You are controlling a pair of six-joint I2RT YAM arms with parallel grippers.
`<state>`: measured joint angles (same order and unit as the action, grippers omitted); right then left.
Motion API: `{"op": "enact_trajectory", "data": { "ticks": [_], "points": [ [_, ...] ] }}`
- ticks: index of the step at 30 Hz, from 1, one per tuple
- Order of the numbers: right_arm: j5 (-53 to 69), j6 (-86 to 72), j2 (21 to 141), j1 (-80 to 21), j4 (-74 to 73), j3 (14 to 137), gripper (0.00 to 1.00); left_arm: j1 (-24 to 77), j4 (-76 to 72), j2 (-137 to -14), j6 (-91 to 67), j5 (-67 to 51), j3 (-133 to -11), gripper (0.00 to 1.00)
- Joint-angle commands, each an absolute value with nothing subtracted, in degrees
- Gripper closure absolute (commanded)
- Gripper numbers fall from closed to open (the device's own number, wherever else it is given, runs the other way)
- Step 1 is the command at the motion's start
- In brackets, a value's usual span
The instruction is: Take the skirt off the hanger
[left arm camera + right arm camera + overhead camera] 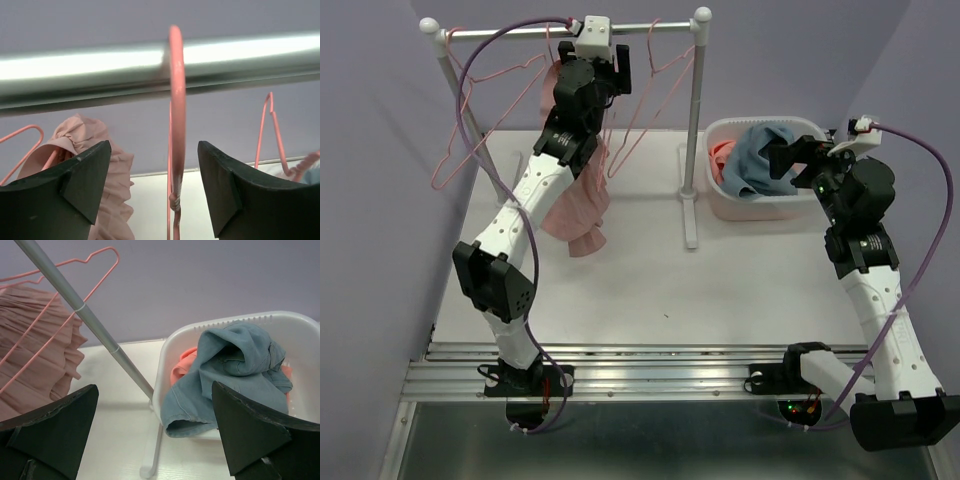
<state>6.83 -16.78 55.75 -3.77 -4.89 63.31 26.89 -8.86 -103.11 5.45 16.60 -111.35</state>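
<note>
Left gripper [154, 150] sits wide open either side of the pink hanger hook [176, 100], skirt [85, 137] hanging beside. Right gripper [155, 387] is wide too.

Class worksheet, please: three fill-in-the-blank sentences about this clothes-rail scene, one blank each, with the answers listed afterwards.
1. The left gripper is raised to the rail, its jaws ____ on either side of a pink hanger hook.
2. The skirt hanging below the rail is ____.
3. In the white basket, the top garment is ____.
Answers: open; pink; blue.
</note>
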Motion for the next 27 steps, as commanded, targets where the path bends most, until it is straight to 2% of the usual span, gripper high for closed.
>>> {"op": "enact_trajectory", "data": {
  "ticks": [1, 4, 11, 15, 19, 27],
  "points": [
    [8.61, -17.31, 53.70, -3.78, -1.06, 62.75, 0.00, 27.33, -9.15, -95.11, 4.40, 12.67, -109.34, 0.15],
    [9.49, -17.31, 53.61, -3.78, -0.97, 62.67, 0.00, 28.21, -8.00, -91.33, 3.96, 10.90, -106.27, 0.07],
    [10.28, -18.02, 53.61, -3.78, -0.79, 61.96, 0.00, 29.00, -7.21, -80.52, 2.99, 7.38, -97.05, 0.01],
    [10.72, -18.89, 54.14, -3.78, -1.23, 60.91, 0.00, 29.00, -4.75, -77.09, 1.58, 15.97, -94.92, 0.01],
    [10.46, -19.51, 54.67, -3.78, -2.28, 59.77, 0.00, 27.60, -0.36, -78.92, 0.88, 23.55, -96.68, 0.01],
    [7.91, -19.87, 54.75, -3.78, -4.12, 56.60, 0.00, 21.80, 5.54, -85.68, -4.83, 20.22, -101.25, 0.01]
  ]
}}
